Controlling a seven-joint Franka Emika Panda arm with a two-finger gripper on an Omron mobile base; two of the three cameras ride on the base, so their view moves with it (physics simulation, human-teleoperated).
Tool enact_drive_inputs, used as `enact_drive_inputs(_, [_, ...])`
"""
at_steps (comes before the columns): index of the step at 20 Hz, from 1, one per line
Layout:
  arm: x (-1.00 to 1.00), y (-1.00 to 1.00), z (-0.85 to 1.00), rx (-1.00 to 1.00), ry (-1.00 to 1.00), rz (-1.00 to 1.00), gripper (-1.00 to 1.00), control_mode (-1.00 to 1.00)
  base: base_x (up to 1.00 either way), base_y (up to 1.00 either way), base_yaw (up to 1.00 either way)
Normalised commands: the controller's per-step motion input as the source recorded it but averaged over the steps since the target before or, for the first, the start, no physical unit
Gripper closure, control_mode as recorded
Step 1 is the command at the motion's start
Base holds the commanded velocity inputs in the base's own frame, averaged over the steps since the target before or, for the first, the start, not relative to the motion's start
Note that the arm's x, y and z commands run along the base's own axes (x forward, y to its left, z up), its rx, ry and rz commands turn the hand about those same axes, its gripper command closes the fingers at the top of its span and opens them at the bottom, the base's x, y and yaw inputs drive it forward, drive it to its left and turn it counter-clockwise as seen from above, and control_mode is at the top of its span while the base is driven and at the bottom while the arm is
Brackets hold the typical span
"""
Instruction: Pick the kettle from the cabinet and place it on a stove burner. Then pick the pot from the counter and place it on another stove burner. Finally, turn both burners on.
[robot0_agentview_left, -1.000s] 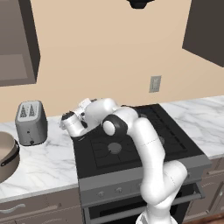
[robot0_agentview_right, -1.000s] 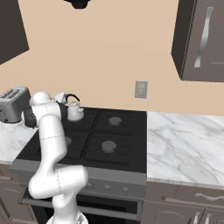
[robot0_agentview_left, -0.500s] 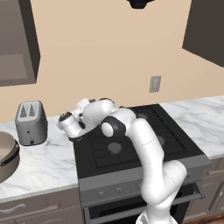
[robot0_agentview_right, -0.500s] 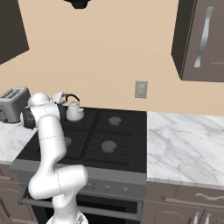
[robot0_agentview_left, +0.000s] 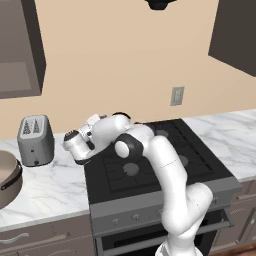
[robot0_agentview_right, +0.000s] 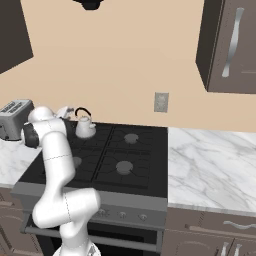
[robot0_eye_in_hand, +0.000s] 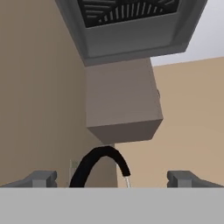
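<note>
The small silver kettle (robot0_agentview_right: 85, 128) stands upright on the back-left burner of the black cooktop (robot0_agentview_right: 131, 172), its thin black handle (robot0_eye_in_hand: 97, 165) arching up close in the hand view. My gripper (robot0_agentview_right: 69, 112) hovers just left of the kettle at handle height, open, and nothing is held. In the hand view the gripper (robot0_eye_in_hand: 112, 179) shows a fingertip (robot0_eye_in_hand: 42, 178) at each side, well apart from the handle. The tan pot (robot0_agentview_left: 7, 178) sits on the marble counter (robot0_agentview_left: 52, 186) at the far left. The dark cabinet (robot0_agentview_right: 231, 46) with a wavy silver handle hangs at the upper right.
A grey toaster (robot0_agentview_left: 35, 139) stands on the counter between the pot and the stove. My arm's elbow (robot0_agentview_left: 131, 148) reaches over the front-left burner (robot0_agentview_left: 131, 169). The two right burners (robot0_agentview_right: 125, 167) are bare. A range hood (robot0_eye_in_hand: 131, 26) hangs above. More marble counter (robot0_agentview_right: 210, 160) lies to the right.
The hand has drawn back a little to the left, away from the kettle, with its jaws still apart. The kettle stays on its burner.
</note>
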Motion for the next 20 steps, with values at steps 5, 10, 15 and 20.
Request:
enact_drive_inputs(5, [-0.31,0.01,0.14,0.05,0.00,0.00,-1.00,-1.00,0.00,0.00,0.00])
enact_drive_inputs(10, [-0.39,0.00,0.19,0.06,0.00,0.00,-1.00,-1.00,0.00,0.00,0.00])
enact_drive_inputs(15, [-0.57,0.00,0.22,0.01,0.00,0.00,-1.00,-1.00,0.00,0.00,0.00])
enact_drive_inputs(20, [-0.61,0.00,0.35,0.00,-0.01,-0.01,-1.00,-1.00,0.00,0.00,0.00])
